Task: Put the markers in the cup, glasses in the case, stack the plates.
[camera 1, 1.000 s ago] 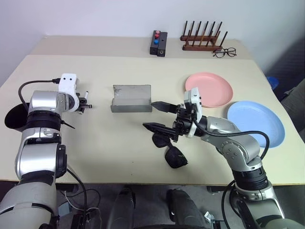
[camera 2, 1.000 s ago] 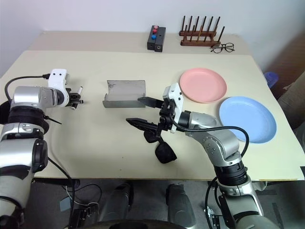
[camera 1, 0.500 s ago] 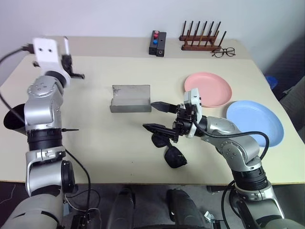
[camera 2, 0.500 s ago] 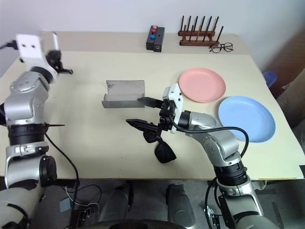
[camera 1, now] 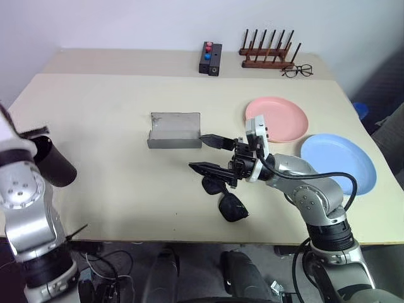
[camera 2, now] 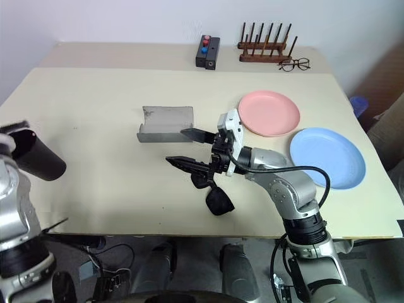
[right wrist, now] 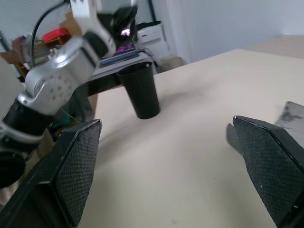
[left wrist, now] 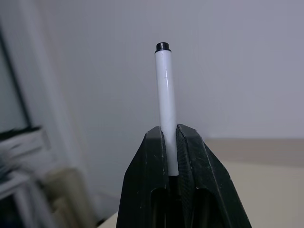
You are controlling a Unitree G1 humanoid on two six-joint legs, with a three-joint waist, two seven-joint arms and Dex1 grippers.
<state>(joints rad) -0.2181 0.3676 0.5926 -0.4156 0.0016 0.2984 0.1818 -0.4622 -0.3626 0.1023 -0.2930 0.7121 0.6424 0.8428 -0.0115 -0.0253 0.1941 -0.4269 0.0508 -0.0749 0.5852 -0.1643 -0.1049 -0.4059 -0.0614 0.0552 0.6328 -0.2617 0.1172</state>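
My left gripper (left wrist: 169, 130) is shut on a white marker (left wrist: 165, 95) with a black tip, which points up in front of a pale wall. The black cup (camera 1: 53, 165) stands at the table's left edge, beside my left arm. My right gripper (camera 1: 196, 151) hangs open over the table's middle, with the black sunglasses (camera 1: 227, 202) lying just below and in front of it. The grey case (camera 1: 175, 130) lies open behind that gripper. A pink plate (camera 1: 276, 118) and a blue plate (camera 1: 338, 163) lie side by side on the right.
A black box with red and blue buttons (camera 1: 210, 57), a wooden peg rack (camera 1: 268, 53) and thin clear spectacles (camera 1: 297, 69) sit along the far edge. My left arm (right wrist: 61, 80) is raised beside the cup (right wrist: 142, 95).
My left arm has swung up and back from over the table to the left edge, still holding the marker. The right arm and the sunglasses have stayed put.
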